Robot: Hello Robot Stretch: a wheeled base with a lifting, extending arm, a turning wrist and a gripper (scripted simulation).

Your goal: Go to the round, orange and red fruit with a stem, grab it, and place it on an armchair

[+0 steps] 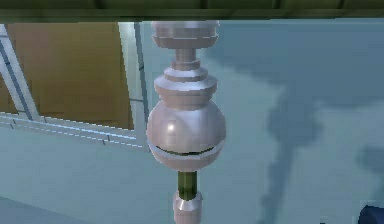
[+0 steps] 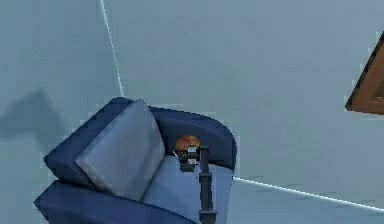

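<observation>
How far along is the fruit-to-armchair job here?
Looks done: fetching and reaching the blue armchair; the arm stretches over its seat. In hand: the placing, with a round orange thing at the pincer. Whether it is held or rests on the cushion, I cannot tell. Left: confirming it sits there, withdrawing the arm.

Armchair (image 2: 118, 152): its front and lower side are cut off by the arm side view's bottom edge. Orange round blob (image 2: 185, 142) on it: lower part hidden behind the fingers (image 2: 187, 161), too small to make out a stem. Can't tell if the fingers hold or touch it. Arm (image 2: 205, 195): base clipped at the bottom edge. Brown framed thing (image 2: 372, 78): clipped by the right edge, unidentifiable. Forward view: turned post (image 1: 184, 125) cut off top and bottom. Wood-panelled frame (image 1: 70, 75) runs off the left edge. Dark strip (image 1: 200, 8) along the top, can't tell what.
</observation>
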